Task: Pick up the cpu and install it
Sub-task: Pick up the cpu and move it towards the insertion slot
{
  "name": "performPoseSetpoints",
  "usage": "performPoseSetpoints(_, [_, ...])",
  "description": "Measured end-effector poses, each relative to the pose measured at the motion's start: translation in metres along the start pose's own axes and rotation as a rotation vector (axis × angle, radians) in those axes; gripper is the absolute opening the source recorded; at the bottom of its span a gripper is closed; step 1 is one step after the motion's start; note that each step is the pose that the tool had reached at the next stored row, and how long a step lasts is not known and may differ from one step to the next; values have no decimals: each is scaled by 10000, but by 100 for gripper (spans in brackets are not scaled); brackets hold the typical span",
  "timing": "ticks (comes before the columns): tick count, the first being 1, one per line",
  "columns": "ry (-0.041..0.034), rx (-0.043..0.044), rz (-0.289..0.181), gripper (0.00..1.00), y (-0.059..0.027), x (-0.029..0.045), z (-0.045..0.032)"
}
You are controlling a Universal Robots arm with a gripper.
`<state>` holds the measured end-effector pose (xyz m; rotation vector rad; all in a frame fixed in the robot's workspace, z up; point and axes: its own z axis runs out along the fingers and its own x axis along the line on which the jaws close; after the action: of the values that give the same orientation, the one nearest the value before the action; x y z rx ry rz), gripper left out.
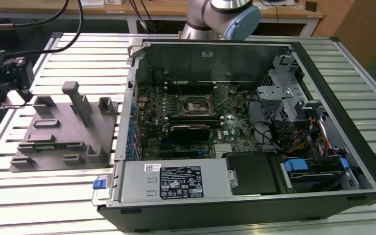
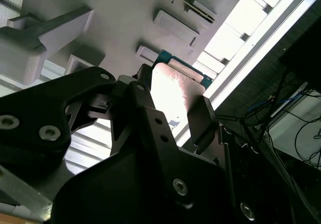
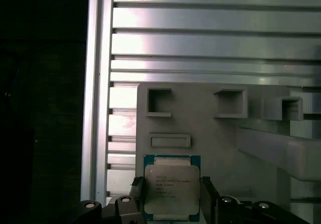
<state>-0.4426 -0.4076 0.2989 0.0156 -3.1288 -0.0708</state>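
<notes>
Two fingers [image 3: 206, 191] of the end effector [image 3: 171, 184] sit on opposite edges of the cpu [image 3: 170, 193], one per side. Both look to be in contact, so I read it as clamped on the chip. The chip is lifted, not resting on its seat. The cpu is held level, silver top up, green edge visible all round, at an outer corner of the grey fixture [image 3: 210, 138] near the tabletop [image 3: 200, 43] rail. The second wrist view agrees: cpu [image 2: 173, 86] between the two black fingers, fixture [image 2: 115, 18] beyond.

Why so, prob.: the gripper holds the chip level, clear of the fixture, w/ open room on both sides for the fingers. An edge grip from above keeps the pads off the underside contacts and the top face, and holds the chip square for a straight drop.

In the exterior view the fixture [image 1: 57, 132] is at the exterior view's left on the slatted tabletop [image 1: 44, 196]. Just beside it is the PC case [image 1: 361, 147], laid on its side w/ the panel off. That leaves the socket [image 1: 193, 104] facing up, mid-board, well apart from the cpu's spot. The arm [image 1: 221, 17] rises behind the case.
</notes>
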Motion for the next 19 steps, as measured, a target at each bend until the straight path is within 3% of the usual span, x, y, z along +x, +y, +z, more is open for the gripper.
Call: performPoseSetpoints(19, [-1, 0, 0, 53, 4, 1, -84])
